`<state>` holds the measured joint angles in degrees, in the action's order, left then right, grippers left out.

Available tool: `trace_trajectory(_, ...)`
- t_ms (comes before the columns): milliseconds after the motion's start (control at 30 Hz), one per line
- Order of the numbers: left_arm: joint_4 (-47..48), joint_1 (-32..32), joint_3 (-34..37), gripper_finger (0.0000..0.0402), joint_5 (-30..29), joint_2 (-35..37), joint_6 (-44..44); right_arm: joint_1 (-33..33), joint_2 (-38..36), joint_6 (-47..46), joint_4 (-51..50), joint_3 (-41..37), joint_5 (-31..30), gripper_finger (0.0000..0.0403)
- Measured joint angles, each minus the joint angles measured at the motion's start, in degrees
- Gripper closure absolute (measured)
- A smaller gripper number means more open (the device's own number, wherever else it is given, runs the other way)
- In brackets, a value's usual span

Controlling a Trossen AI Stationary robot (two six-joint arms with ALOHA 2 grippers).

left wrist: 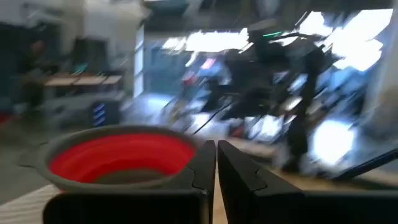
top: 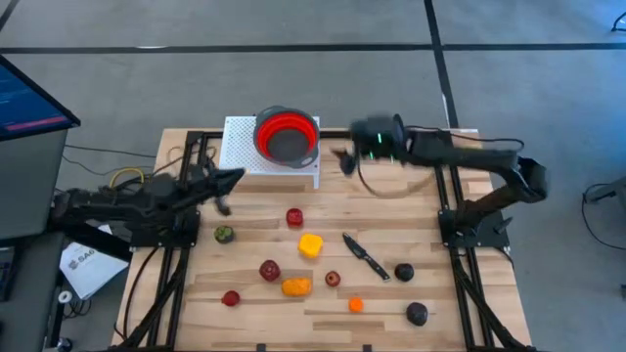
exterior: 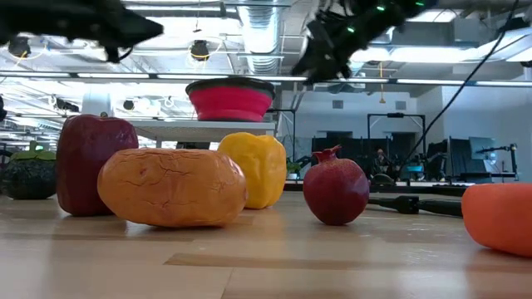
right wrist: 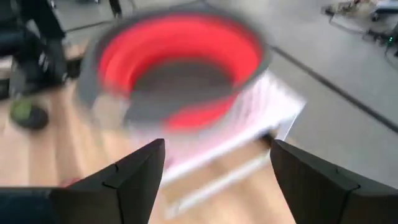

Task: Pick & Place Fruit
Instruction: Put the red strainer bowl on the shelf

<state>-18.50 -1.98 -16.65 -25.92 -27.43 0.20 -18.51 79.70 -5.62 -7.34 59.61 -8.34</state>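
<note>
High view: knife [top: 366,256] lies amid fruit [top: 311,245]; colander [top: 287,136] on rack [top: 241,147].

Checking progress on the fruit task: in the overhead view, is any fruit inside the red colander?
No. The colander shows only its bare grey bottom; the fruit, like the yellow piece, lies on the table.

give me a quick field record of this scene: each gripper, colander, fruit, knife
left gripper: shut, empty, raised at the table's left, facing the colander
right gripper: open, empty, in the air just right of the colander
colander: red, grey rim, on a white stand at the table's back edge; no fruit seen inside
fruit: all loose on the table in front of the stand
knife: flat on the table among the fruit, right of centre
</note>
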Motion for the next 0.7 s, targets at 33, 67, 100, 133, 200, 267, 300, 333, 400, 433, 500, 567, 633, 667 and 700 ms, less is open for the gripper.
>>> trace_trajectory(33, 2.29, -0.18, -3.19, 0.0383, -1.86, -4.03, 0.82, 2.6, -1.47, -1.5, 2.33, -3.62, -2.11, 0.0117)
trace_trajectory(67, 5.56, -0.54, -6.77, 0.0377, -3.49, -8.24, 1.26, 5.39, -2.72, -2.97, 4.63, -6.99, -4.14, 0.0117)
trace_trajectory(100, 9.4, -1.04, -10.85, 0.0369, -4.66, -12.25, 2.07, 8.2, -3.69, -4.35, 7.14, -10.18, -6.24, 0.0117)
trace_trajectory(133, 13.3, -1.68, -15.04, 0.0358, -5.52, -16.12, 2.87, 10.91, -4.38, -5.53, 9.44, -12.94, -8.24, 0.0117)
trace_trajectory(200, 21.62, -3.22, -23.4, 0.0331, -7.2, -22.93, 3.94, 16.27, -5.13, -7.53, 14.08, -17.6, -11.85, 0.0117)
trace_trajectory(267, 29.3, -5.33, -32.18, 0.0297, -8.12, -28.65, 3.99, 20.9, -5.13, -8.83, 19.3, -20.82, -15.58, 0.0117)
trace_trajectory(300, 33.46, -6.64, -36.31, 0.0279, -8.27, -31.04, 3.86, 22.92, -5.06, -9.27, 21.16, -22.02, -17.46, 0.0117)
trace_trajectory(333, 37.69, -8.1, -40.26, 0.0261, -8.32, -33.23, 3.42, 24.68, -4.42, -9.45, 23.44, -22.8, -19.22, 0.0117)
trace_trajectory(400, 46.37, -11.52, -47.27, 0.0226, -8.26, -37.08, 0.65, 27.75, -3.16, -9.43, 27.0, -23.86, -22.02, 0.0117)
trace_trajectory(433, 50.6, -13.34, -50.44, 0.021, -8.32, -38.74, -1.02, 28.91, -2.43, -9.43, 28.38, -24.0, -23.26, 0.0117)
trace_trajectory(500, 58.62, -17.69, -54.74, 0.0181, -7.26, -41.31, -5.1, 30.49, -0.77, -9.42, 30.49, -24.0, -24.76, 0.0117)
trace_trajectory(567, 61.41, -22.02, -56.14, 0.0159, -1.57, -42.89, -8.09, 31.06, 1.09, -9.07, 32.49, -23.98, -25.14, 0.0117)
trace_trajectory(633, 62.39, -25.93, -55.83, 0.0144, 4.47, -43.92, -9.97, 31.28, 2.88, -8.98, 34.66, -23.99, -25.2, 0.0117)
trace_trajectory(667, 62.19, -27.5, -55.56, 0.0139, 6.63, -44.33, -11.05, 31.15, 3.85, -9.0, 35.83, -23.95, -25.22, 0.0117)
trace_trajectory(700, 62.16, -28.96, -55.2, 0.0136, 7.3, -44.7, -11.51, 31.13, 4.92, -8.98, 36.77, -23.93, -25.2, 0.0117)
